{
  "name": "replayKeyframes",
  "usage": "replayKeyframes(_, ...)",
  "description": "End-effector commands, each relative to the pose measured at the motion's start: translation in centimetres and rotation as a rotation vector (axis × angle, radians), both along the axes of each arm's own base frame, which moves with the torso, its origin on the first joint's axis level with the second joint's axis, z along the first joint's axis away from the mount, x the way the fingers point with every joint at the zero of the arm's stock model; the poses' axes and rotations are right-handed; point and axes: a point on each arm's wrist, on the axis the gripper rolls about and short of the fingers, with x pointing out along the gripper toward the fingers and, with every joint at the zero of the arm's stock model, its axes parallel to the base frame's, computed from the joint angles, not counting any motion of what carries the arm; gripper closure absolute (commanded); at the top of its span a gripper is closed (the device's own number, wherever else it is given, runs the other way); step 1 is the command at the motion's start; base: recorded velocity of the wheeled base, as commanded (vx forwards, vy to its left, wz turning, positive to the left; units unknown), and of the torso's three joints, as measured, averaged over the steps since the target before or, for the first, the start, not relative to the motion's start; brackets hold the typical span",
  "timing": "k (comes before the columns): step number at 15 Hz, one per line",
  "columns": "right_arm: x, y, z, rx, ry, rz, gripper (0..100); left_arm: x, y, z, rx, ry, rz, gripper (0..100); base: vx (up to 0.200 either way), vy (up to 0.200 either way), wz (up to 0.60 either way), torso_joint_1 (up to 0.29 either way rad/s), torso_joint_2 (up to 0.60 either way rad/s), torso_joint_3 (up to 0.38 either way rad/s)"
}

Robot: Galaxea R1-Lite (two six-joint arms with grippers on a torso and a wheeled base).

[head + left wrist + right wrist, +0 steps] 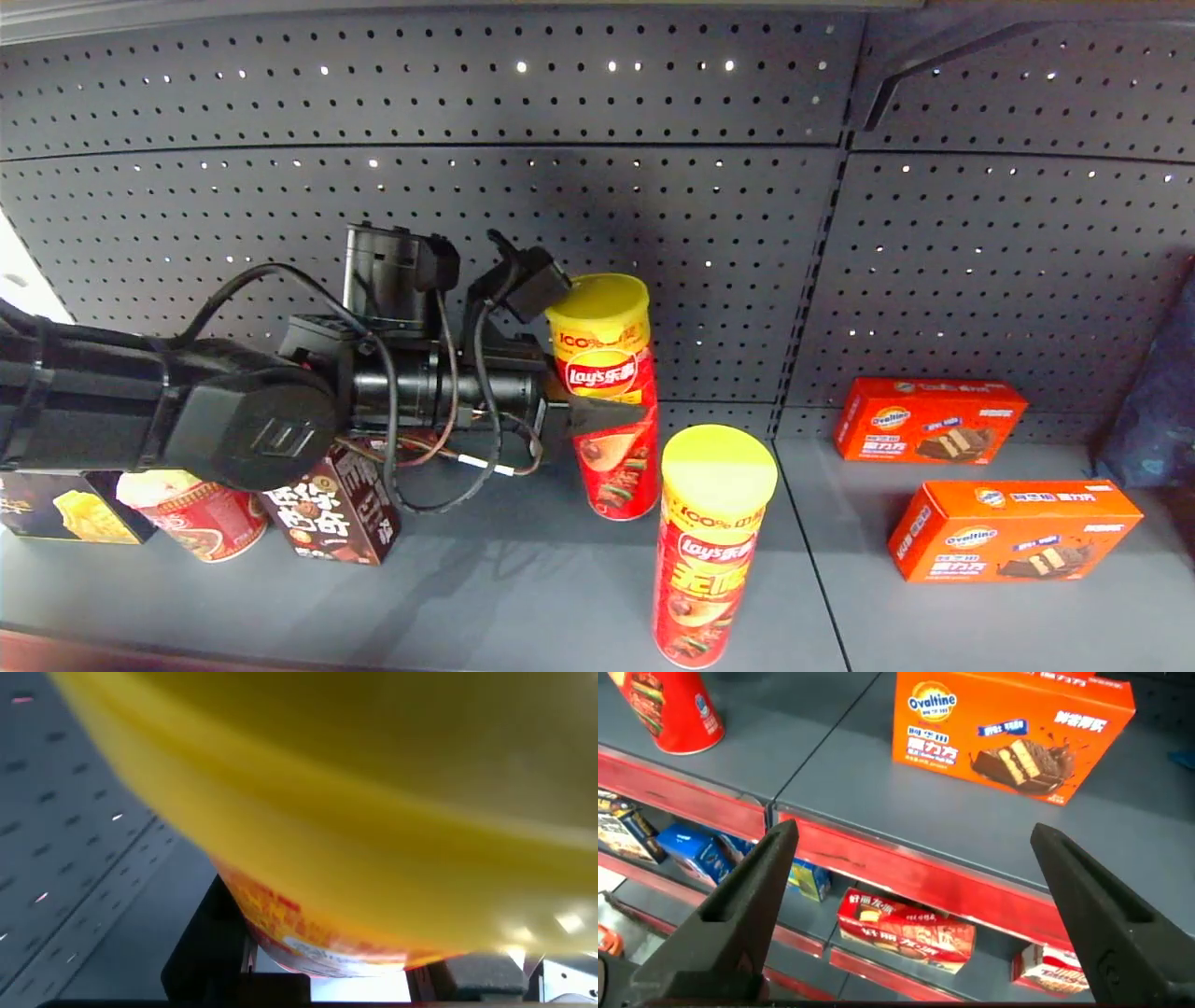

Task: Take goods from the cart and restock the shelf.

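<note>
A tall red chip can with a yellow lid (pixel 605 373) is held up near the back of the grey shelf (pixel 523 579). My left gripper (pixel 609 414) comes in from the left and is shut on its middle; one dark finger crosses the can's front. In the left wrist view the yellow lid (pixel 374 793) looms very close, with the red body (pixel 308 943) below it. A second, matching can (pixel 714 546) stands free in front and to the right. My right gripper (pixel 915 924) is open with nothing in it, before the shelf's red front edge (pixel 906 859).
Two orange snack boxes (pixel 929 420) (pixel 1013 530) lie on the right half of the shelf; the nearer one (pixel 1008 733) is close to my right gripper. A brown carton (pixel 336 509), a red cup (pixel 201 513) and a dark box (pixel 65 504) sit under my left arm. Packets (pixel 906 933) fill the lower shelf.
</note>
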Motion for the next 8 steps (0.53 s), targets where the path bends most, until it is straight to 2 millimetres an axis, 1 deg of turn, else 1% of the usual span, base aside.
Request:
replayKeyframes(1,0.0,0.0,0.3,0.002,-0.006,0.0,0,1.0,-1.3,-1.5,0.016,0.031,-0.019,100,0.0,0.0,0.0,0.0,0.0,0.0)
replayKeyframes(4,0.0,0.0,0.5,0.006,-0.013,0.0,0,2.5,-1.7,-3.3,0.08,-0.045,-0.05,100,0.0,0.0,0.0,0.0,0.0,0.0)
replayKeyframes(5,0.0,0.0,0.5,0.006,-0.013,0.0,0,2.5,-1.7,-3.3,0.08,-0.045,-0.05,100,0.0,0.0,0.0,0.0,0.0,0.0)
replayKeyframes(6,0.0,0.0,0.4,0.006,-0.014,-0.003,0,3.2,-2.1,-3.8,0.084,-0.049,-0.049,100,0.0,0.0,0.0,0.0,0.0,0.0)
replayKeyframes(8,-0.1,-0.1,0.4,0.007,-0.017,-0.003,0,4.0,-2.6,-3.8,0.078,-0.061,-0.052,100,0.0,0.0,0.0,0.0,0.0,0.0)
